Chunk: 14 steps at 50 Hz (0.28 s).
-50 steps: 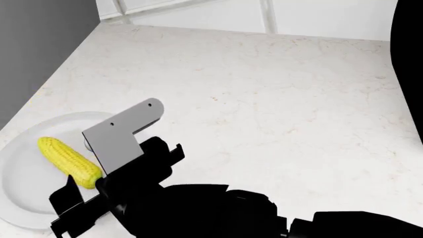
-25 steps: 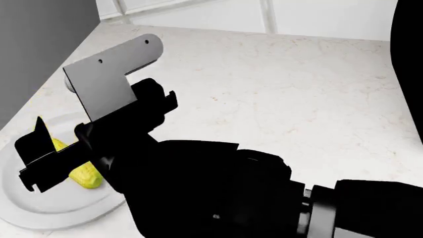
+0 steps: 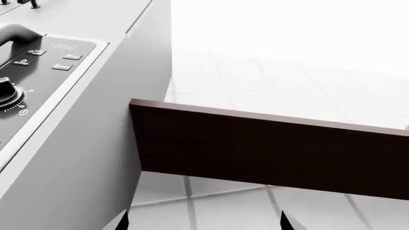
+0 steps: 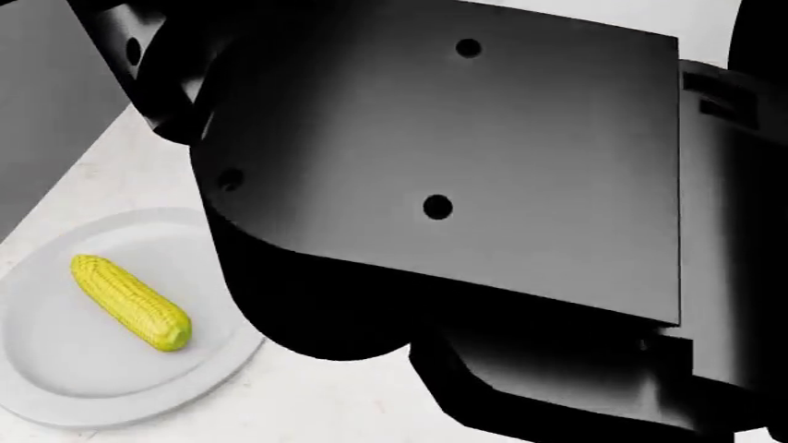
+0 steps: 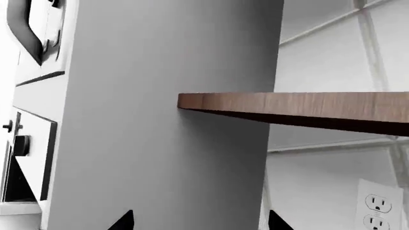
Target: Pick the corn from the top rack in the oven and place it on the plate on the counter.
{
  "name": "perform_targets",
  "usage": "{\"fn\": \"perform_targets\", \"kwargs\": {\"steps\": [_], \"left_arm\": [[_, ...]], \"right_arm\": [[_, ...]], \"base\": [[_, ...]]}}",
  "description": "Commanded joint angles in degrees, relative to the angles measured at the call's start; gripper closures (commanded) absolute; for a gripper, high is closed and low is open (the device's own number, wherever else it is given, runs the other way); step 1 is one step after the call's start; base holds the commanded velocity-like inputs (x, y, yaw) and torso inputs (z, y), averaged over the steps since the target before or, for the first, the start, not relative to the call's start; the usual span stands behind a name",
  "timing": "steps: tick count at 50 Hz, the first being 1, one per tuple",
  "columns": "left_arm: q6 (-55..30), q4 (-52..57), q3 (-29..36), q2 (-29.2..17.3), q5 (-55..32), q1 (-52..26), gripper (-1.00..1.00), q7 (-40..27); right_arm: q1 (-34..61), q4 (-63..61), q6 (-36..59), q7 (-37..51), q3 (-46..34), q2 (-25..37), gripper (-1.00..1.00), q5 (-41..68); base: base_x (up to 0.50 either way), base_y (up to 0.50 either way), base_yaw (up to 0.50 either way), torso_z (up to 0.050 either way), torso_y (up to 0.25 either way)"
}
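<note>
The counter [image 4: 124,175] carries the plate [image 4: 74,392], and the corn [image 4: 129,302] lies on it, free of any jaws, long axis diagonal, fatter end nearer the robot. It looks light, stiff and bumpy; grip mid-cob. Both grippers' jaws look open and empty.

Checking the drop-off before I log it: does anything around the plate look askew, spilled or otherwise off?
Nothing stands out. The corn lies whole and flat on the plate, inside its rim, and the plate sits level on the counter. A large black arm blocks much of the head view, so the counter behind it is unseen.
</note>
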Motion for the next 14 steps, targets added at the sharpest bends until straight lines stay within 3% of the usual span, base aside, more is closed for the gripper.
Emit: {"fn": "perform_targets", "kwargs": {"steps": [1,14], "left_arm": [[-0.7,0.0,-0.6,0.7,-1.8,-1.5,-1.00,0.0],[-1.7,0.0,-1.1,1.6,-4.2,-3.8,-1.00,0.0]], "right_arm": [[6.9,-7.7,2.2,6.5,4.0,7.2,-1.00,1.9],[2.7,-24.0,2.4,18.6,2.8,13.8,-1.00,-0.3]], "base": [[0.00,0.00,0.00,0.000,0.000],[0.00,0.00,0.00,0.000,0.000]]}}
